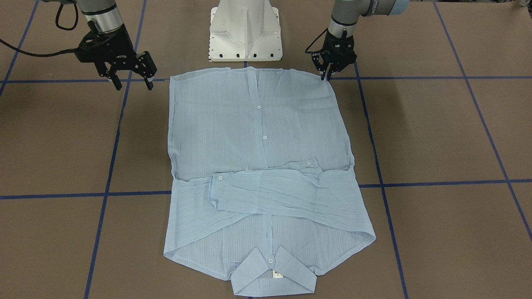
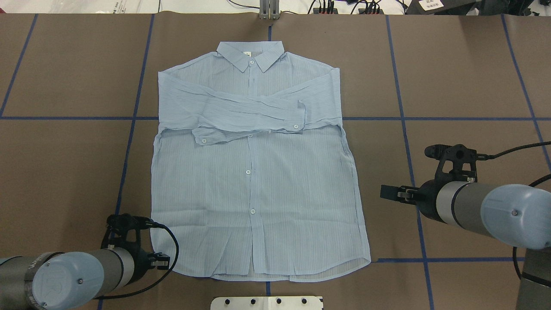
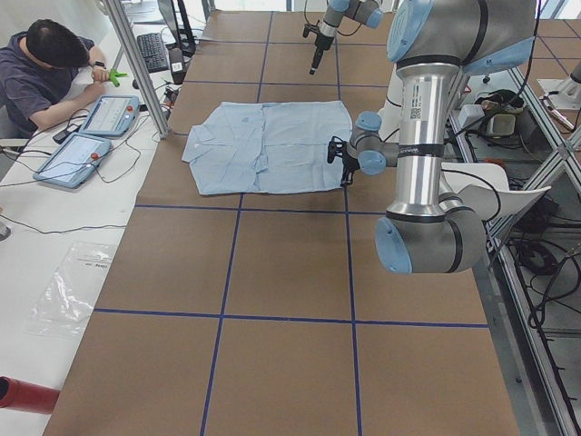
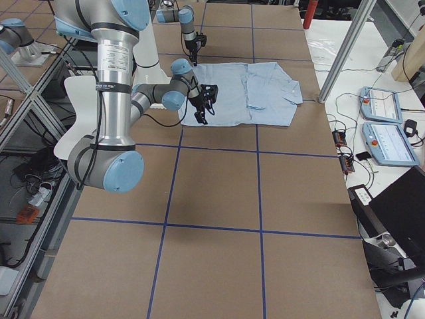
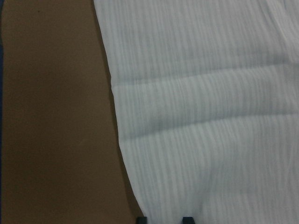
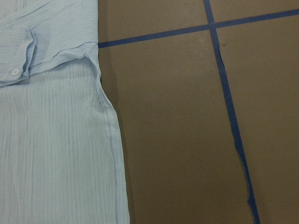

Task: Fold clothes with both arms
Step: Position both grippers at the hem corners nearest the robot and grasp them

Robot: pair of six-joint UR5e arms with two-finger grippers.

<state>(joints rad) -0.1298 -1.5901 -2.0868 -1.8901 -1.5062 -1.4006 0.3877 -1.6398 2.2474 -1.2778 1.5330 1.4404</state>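
On the left gripper the fingertips stand slightly parted and empty, poised over the side edge of the shirt at its hem corner, apparently lined up to pinch that corner. The right gripper spreads its fingers wide, holding nothing, above bare table just off the opposite hem corner, probably to mirror the grasp. The shirt lies flat mid-table, hem toward the white base and collar away, with sleeves crossed over the chest, which suits folding the body in half.
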